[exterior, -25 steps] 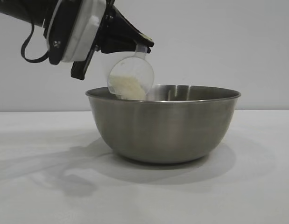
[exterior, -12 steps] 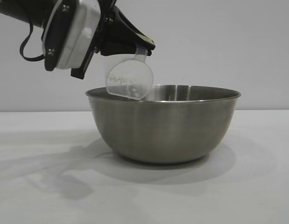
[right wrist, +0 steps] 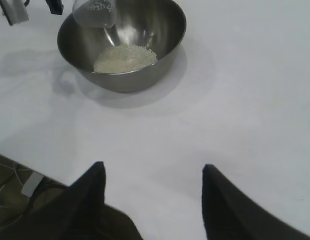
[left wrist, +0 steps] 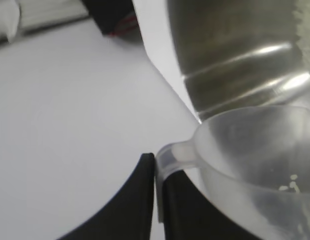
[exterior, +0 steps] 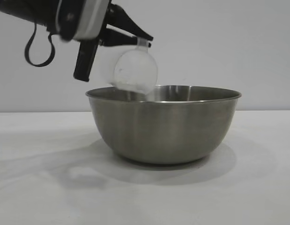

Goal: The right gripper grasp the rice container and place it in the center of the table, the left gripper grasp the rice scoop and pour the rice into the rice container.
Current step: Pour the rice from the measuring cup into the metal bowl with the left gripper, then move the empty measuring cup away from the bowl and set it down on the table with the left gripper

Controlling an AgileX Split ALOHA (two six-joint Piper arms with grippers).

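Rice lies as an off-white heap on the floor of the bowl, which stands upright on the table. We see the heap in the right wrist view and at the upper right edge of the left wrist view; in the exterior view the steel wall hides it.

Left gripper: we find it up at the exterior view's left, above the bowl's left rim. Its fingers are closed on the handle of the scoop. The left wrist view confirms this: the two black fingers pinch the clear handle tab between them.

Scoop position: tipped on its side, held above the rim on the bowl's left side. Its lower edge sits at about rim level in the exterior view; we cannot tell whether it touches the steel. Only a few grains cling to the inside of the cup wall in the left wrist view.

Right gripper: we see it only in its own wrist view. It hangs over bare tabletop near the table's edge, well apart from the bowl. Its two pointed fingers stand spread with nothing between them.
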